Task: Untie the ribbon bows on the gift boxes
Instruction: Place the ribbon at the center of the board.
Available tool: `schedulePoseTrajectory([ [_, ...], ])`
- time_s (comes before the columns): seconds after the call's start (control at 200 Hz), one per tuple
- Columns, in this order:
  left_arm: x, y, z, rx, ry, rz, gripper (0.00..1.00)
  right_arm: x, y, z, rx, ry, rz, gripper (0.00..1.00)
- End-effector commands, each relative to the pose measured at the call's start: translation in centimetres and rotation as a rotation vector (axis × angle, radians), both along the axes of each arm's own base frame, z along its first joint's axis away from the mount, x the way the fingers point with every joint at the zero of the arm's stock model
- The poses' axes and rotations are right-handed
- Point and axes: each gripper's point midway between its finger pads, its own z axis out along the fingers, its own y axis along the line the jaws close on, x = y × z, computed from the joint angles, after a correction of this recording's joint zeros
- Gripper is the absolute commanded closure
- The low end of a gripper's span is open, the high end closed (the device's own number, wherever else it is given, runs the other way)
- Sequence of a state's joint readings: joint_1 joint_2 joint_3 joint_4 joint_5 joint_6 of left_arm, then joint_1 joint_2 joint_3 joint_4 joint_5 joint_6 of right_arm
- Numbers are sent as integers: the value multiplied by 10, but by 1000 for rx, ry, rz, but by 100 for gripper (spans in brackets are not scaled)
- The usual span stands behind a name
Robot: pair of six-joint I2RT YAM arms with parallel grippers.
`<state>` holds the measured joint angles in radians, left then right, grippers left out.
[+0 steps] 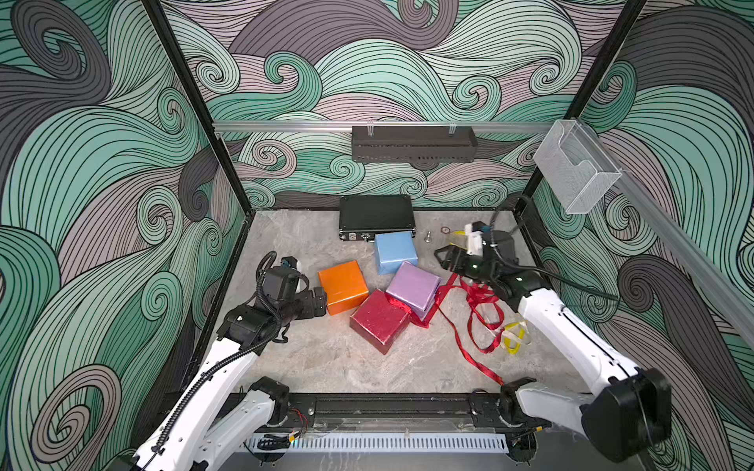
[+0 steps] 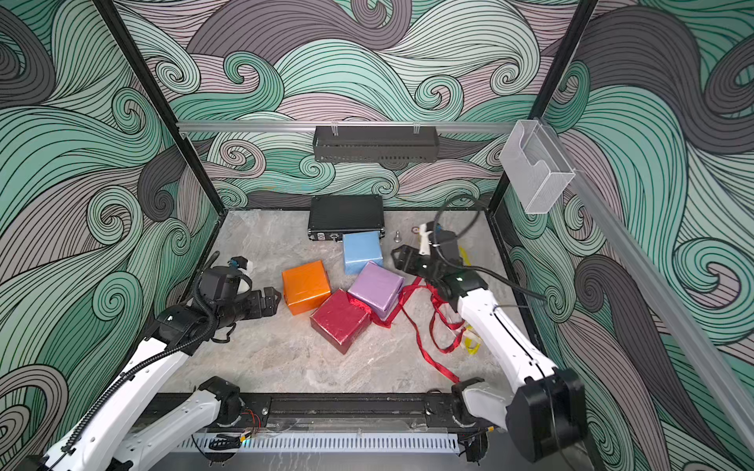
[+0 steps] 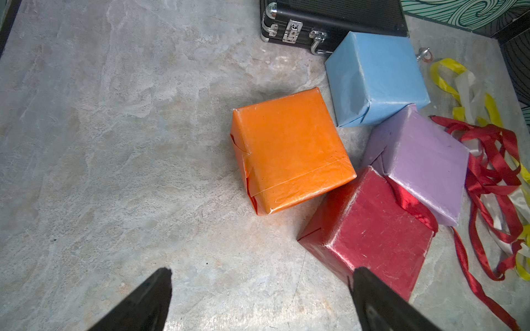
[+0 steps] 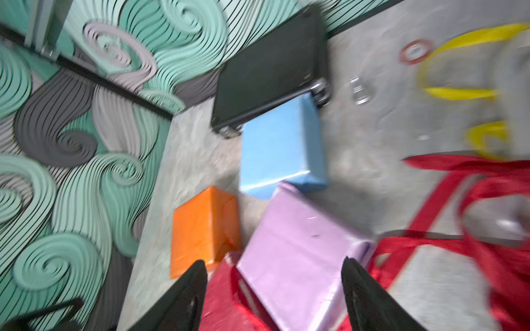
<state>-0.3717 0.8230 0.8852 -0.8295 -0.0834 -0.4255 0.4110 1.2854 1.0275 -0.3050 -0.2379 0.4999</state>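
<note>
Grey marbled table [image 1: 326, 359] carries, clustered at centre, red gift box [image 1: 379, 320], orange box [image 1: 342, 286], lilac box [image 1: 413, 285], blue box [image 1: 395, 250]. Untied red ribbons [image 3: 499, 133] and yellow ribbon [image 3: 451, 62] lie beside lilac. I read left gripper [image 3: 261, 272] and right gripper [image 4: 274, 260] as spread, empty.

Swirl-patterned teal and grey walls [image 1: 367, 61] surround a marbled grey tabletop [image 1: 326, 359], black shelf [image 1: 414, 144] behind.

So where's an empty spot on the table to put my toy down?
Two bare patches of table: the front strip between the red box and the black front rail, and the back left corner between the black case, orange box and wall. Crowded: the huddled boxes in the middle, and the ribbons on the right.
</note>
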Motion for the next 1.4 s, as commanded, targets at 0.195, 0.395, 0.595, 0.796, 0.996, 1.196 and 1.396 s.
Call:
schedulePoseTrajectory([
  [0.195, -1, -5, 4, 13, -16, -31, 2, -57, 56, -92, -381, 237, 369, 46],
  [0.395, -1, -5, 3, 16, -11, -30, 2, -67, 82, -108, -421, 268, 469, 48],
  [0.595, -1, -5, 3, 17, -11, -31, 2, -73, 95, -110, -410, 266, 502, 48],
  [0.796, -1, -5, 3, 19, -13, -30, 2, -65, 96, -121, -443, 280, 486, 47],
  [0.996, -1, -5, 2, 24, -9, -31, 2, -62, 100, -124, -453, 286, 489, 55],
  [1.196, -1, -5, 2, 25, -10, -31, 2, -74, 104, -123, -439, 289, 527, 77],
  [1.396, -1, -5, 2, 25, -7, -31, 2, -76, 102, -106, -413, 254, 522, 99],
])
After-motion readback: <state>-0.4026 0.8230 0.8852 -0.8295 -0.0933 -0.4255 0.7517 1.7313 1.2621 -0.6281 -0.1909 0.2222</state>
